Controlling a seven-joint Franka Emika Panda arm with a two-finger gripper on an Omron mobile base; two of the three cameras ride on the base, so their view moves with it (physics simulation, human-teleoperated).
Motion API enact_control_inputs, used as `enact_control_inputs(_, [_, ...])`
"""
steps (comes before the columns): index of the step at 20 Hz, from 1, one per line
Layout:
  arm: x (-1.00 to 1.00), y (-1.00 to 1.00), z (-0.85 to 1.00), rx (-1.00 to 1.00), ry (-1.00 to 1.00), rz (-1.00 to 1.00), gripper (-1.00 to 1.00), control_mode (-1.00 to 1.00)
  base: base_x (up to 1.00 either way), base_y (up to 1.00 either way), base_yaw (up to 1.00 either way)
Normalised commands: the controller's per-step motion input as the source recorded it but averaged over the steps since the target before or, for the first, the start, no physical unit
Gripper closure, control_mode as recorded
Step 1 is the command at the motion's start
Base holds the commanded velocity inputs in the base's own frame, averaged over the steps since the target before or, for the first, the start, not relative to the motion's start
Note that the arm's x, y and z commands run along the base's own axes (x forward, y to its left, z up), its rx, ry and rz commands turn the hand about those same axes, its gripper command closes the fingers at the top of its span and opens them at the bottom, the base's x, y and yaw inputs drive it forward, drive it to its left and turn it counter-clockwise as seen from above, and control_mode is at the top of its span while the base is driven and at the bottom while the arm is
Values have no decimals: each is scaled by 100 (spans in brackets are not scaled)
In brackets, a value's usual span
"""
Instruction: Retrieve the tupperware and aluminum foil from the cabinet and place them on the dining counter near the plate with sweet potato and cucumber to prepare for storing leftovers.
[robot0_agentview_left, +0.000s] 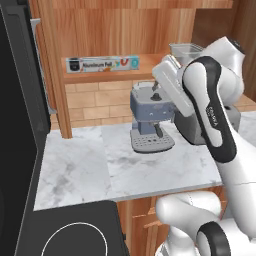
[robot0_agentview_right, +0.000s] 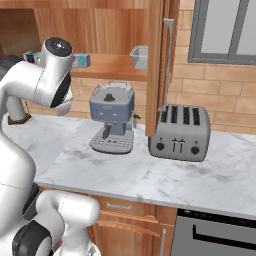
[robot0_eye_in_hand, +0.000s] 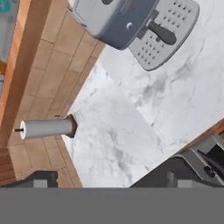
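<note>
The aluminum foil (robot0_agentview_left: 102, 64), a long light-blue carton, lies on the shelf of the open wooden cabinet (robot0_agentview_left: 115, 30). In the right base view my arm partly covers the aluminum foil (robot0_agentview_right: 81, 60). The tupperware (robot0_agentview_left: 186, 50), a small grey-white container, sits at the shelf's right end, and the right base view shows the tupperware (robot0_agentview_right: 140, 56) beside the open door. My gripper (robot0_eye_in_hand: 109, 181) is open with nothing between its tips. It hangs over the marble worktop, below the shelf, pointing down past the coffee machine (robot0_eye_in_hand: 127, 22). The dining counter and the plate are out of view.
A blue-grey coffee machine (robot0_agentview_left: 150, 120) stands on the worktop (robot0_agentview_left: 75, 170) under the shelf, with a silver toaster (robot0_agentview_right: 181, 132) to its right. The cabinet door (robot0_agentview_right: 156, 65) hangs open between them. A paper towel roll (robot0_eye_in_hand: 46, 128) stands upright by the brick wall. A black stovetop (robot0_agentview_left: 75, 230) lies near the front.
</note>
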Motion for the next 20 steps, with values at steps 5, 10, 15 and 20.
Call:
enact_control_inputs(5, [37,6,31,31,11,-38,-100,-100,0,0,0])
enact_control_inputs(10, [41,0,17,31,22,-27,-100,-100,0,0,0])
enact_control_inputs(15, [42,0,6,25,28,-15,-100,-100,0,0,0])
enact_control_inputs(20, [48,-20,26,23,23,-2,-100,-100,0,0,0])
